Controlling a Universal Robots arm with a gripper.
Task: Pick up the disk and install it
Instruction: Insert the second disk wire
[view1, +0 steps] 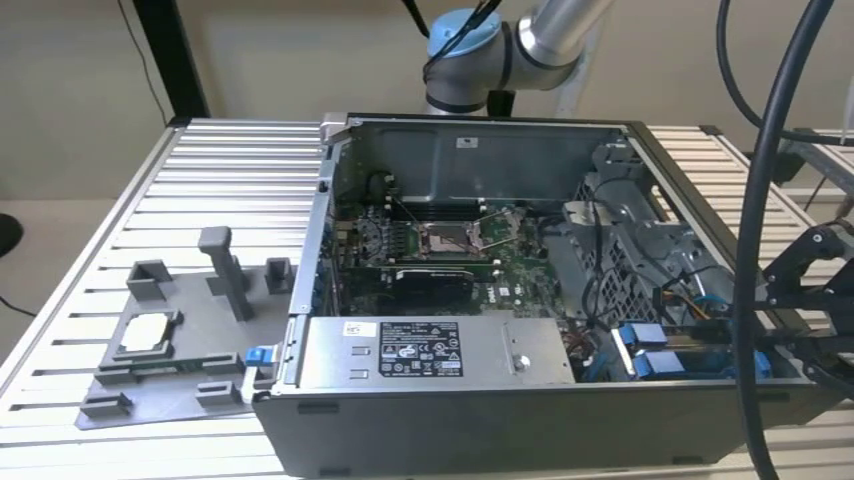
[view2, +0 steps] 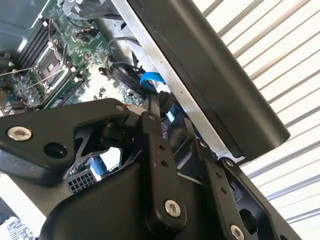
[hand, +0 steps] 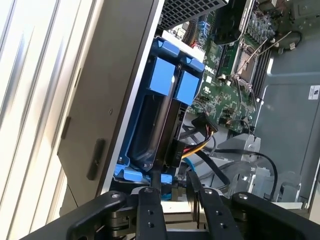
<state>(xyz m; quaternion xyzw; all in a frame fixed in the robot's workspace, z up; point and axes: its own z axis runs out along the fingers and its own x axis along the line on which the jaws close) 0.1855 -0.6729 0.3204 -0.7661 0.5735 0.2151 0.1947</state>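
Disk (hand: 166, 120) is showing me only its thin dark edge in the first wrist view, and bright blue plastic is framing it, with two square blue tabs (hand: 175, 80) at its far end. It is sitting on edge in the drive bay, just inside the grey side wall of the computer case (hand: 110, 100) and beside the green motherboard (hand: 225, 80). Its long axis is running straight away from the gripper (hand: 172, 182), parallel to that wall. I am seeing the jaws standing open at the disk's near end. Orange and yellow cables (hand: 200, 147) are lying just beside it. In the exterior view, the blue pieces (view1: 654, 352) are sitting in the case's near corner, towards the exterior view's right.
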